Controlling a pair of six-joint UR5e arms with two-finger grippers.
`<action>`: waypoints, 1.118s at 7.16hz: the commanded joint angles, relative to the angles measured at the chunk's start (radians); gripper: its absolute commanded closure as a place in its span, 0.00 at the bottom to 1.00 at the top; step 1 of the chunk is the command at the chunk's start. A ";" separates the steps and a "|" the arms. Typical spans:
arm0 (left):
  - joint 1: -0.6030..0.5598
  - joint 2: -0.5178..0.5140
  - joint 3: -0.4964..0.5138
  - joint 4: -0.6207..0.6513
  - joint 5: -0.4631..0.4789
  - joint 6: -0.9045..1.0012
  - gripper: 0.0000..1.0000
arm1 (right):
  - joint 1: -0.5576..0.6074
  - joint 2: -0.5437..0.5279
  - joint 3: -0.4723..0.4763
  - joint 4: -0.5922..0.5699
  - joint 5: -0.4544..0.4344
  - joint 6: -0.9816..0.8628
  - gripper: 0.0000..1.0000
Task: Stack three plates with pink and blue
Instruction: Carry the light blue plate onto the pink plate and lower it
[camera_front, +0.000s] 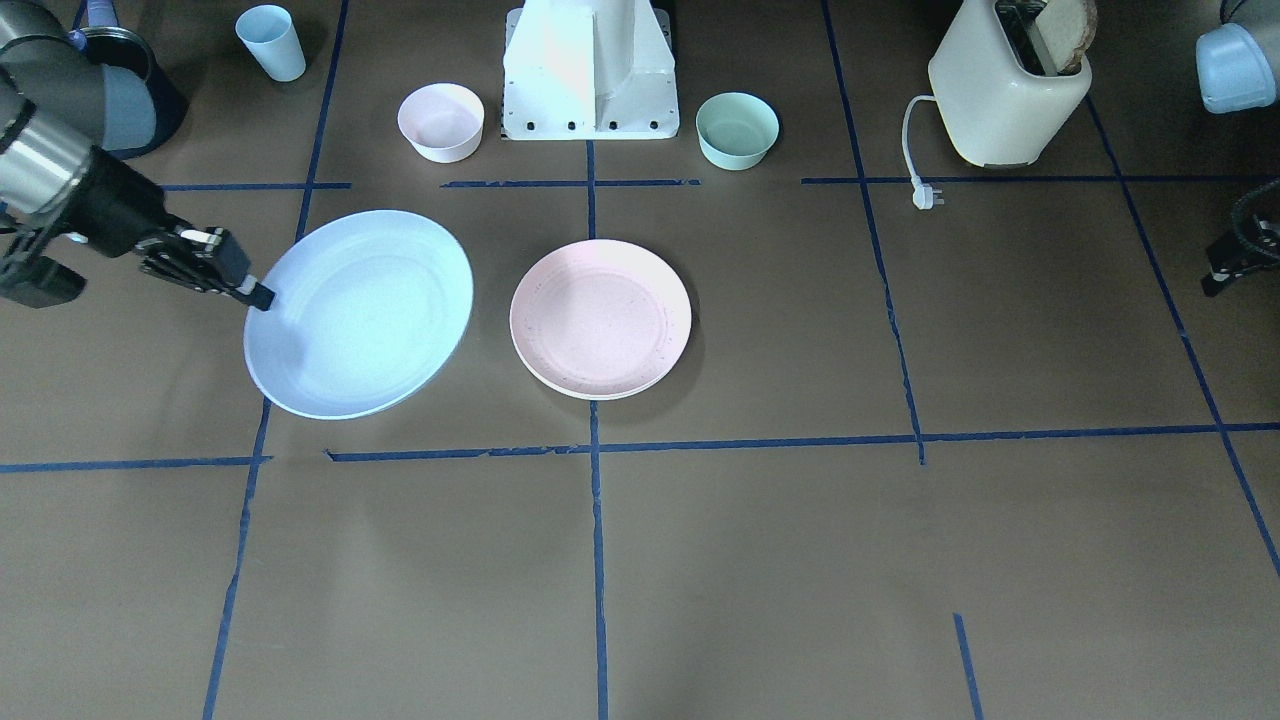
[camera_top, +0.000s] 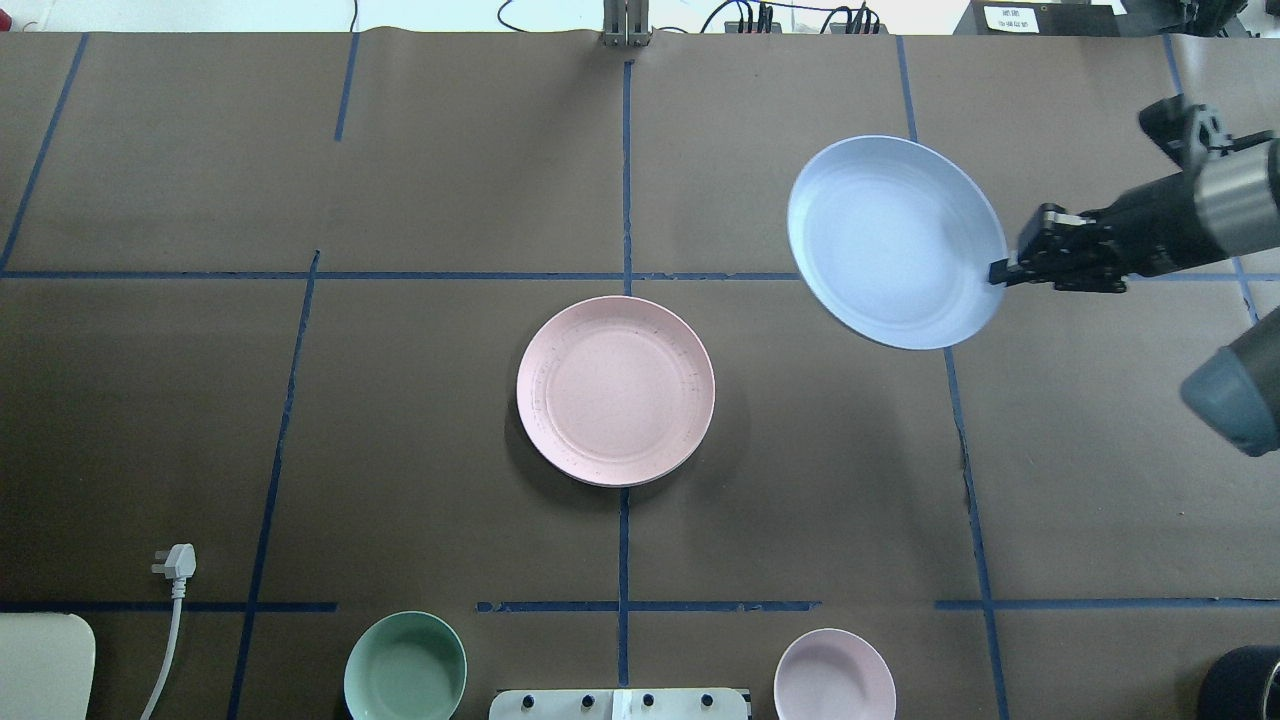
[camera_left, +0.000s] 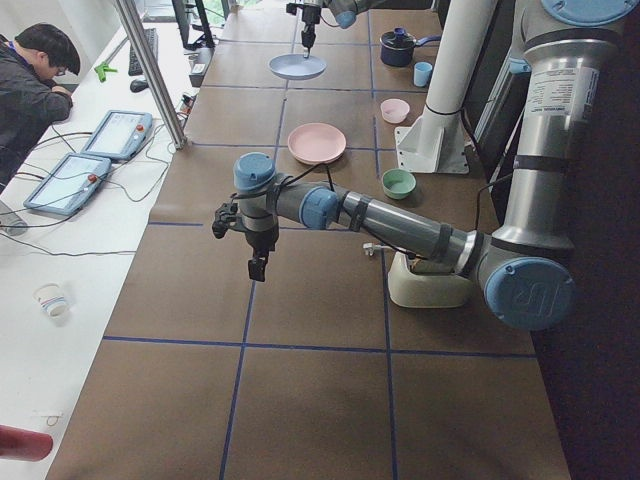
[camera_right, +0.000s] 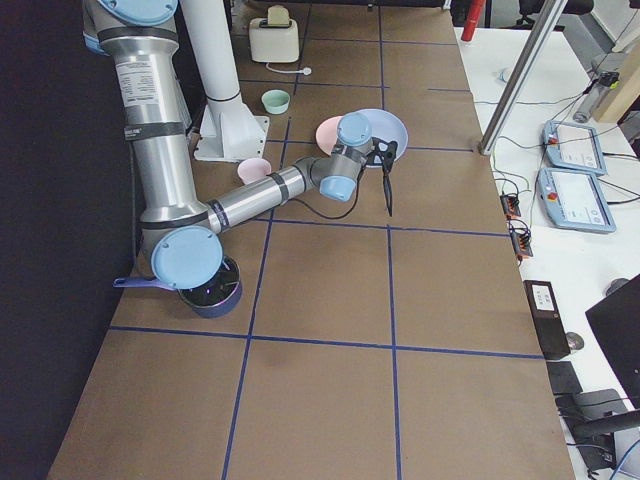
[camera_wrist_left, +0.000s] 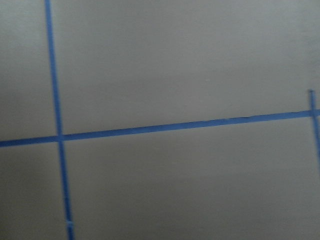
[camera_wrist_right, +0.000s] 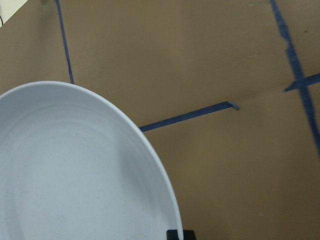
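On the robot's right side of the table (camera_top: 300, 420), the right claw (camera_top: 998, 272) is clamped on the rim of the blue plate (camera_top: 890, 240), gripping the edge nearest the arm. The plate is held clear of the table with its hollow face upward. Being round, it reaches from the claw toward the table's middle. The pink plate (camera_top: 615, 390) lies flat at the centre, face up, well apart from the blue one. The left claw (camera_left: 257, 268) hangs fingers-down over the table's left end; whether it stands wide or narrow cannot be told.
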 joint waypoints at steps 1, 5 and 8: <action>-0.037 0.003 0.069 0.001 -0.004 0.108 0.00 | -0.155 0.179 0.002 -0.192 -0.155 0.039 1.00; -0.037 0.003 0.105 -0.011 -0.004 0.109 0.00 | -0.430 0.244 -0.003 -0.349 -0.438 0.039 1.00; -0.038 0.003 0.106 -0.011 -0.004 0.108 0.00 | -0.408 0.244 0.012 -0.357 -0.429 0.039 0.47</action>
